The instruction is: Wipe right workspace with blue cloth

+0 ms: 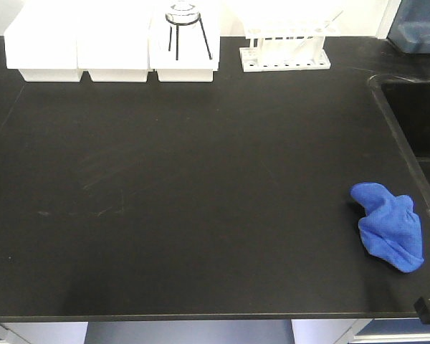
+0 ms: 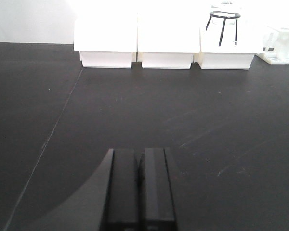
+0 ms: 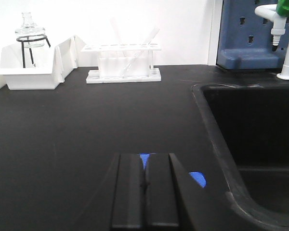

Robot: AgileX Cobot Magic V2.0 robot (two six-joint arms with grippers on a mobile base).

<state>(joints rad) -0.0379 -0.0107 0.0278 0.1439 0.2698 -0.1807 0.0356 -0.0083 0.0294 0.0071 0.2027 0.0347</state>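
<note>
- While the blue cloth (image 1: 388, 228) lay crumpled on the counter (image 1: 201, 201) beside the sink (image 1: 423, 115), nothing held it.
- Left gripper (image 2: 140, 155) had its jaws pressed together, empty.
- Right gripper (image 3: 145, 158) had its jaws closed too, empty.

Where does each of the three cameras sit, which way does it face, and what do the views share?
Exterior front: above the near edge, looking down on the black bench, blue cloth and sink; no arm clearly shows.
Left wrist: low over the bench, facing the white bins at the back; shut left gripper at bottom.
Right wrist: low beside the sink, facing the test-tube rack; shut right gripper at bottom, cloth peeking behind.
Shared: both wrist views show the tripod stand; front and right wrist share cloth, sink, rack.
</note>
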